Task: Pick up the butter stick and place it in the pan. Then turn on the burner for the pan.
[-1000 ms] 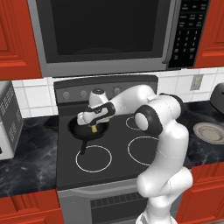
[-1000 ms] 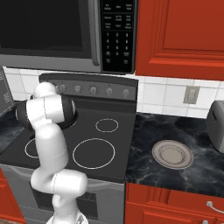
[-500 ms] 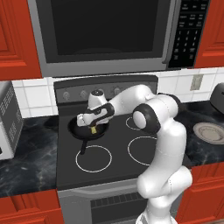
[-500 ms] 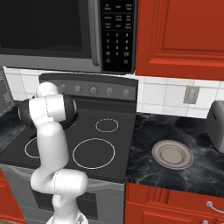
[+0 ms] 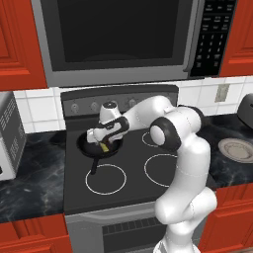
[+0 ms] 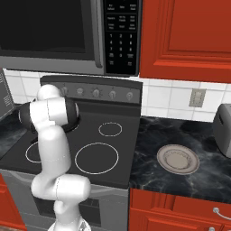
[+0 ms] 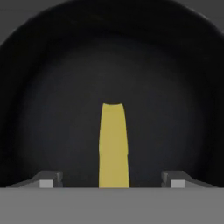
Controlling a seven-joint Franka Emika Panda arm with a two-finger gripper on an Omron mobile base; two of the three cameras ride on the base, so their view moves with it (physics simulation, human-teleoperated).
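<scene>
Spanning the back wall, a microwave [image 5: 121, 37] is hanging over the black stove [image 5: 126, 163], and red cabinets [image 6: 185, 38] are flanking it on both sides. Dark marbled counter [image 6: 180, 135] is running to either side of the stove, carrying a flat grey plate [image 6: 177, 158] on the arm's right and a toaster [image 6: 223, 129] further along. From the lower right of the left base view, the white arm [image 5: 185, 163] is reaching across the cooktop toward the rear left burner. On that burner the pan [image 5: 87, 146] is sitting, its short handle pointing toward the stove's front edge. Over the pan the gripper [image 5: 104, 144] is hanging with its fingers pointing down into it. Seen from the hand camera, the two fingertips [image 7: 47, 180] are standing well apart, each clear of the butter stick [image 7: 113, 146]. Between them the butter stick is lying on the dark floor of the pan [image 7: 175, 87], near its middle, stretching away from the hand.
</scene>
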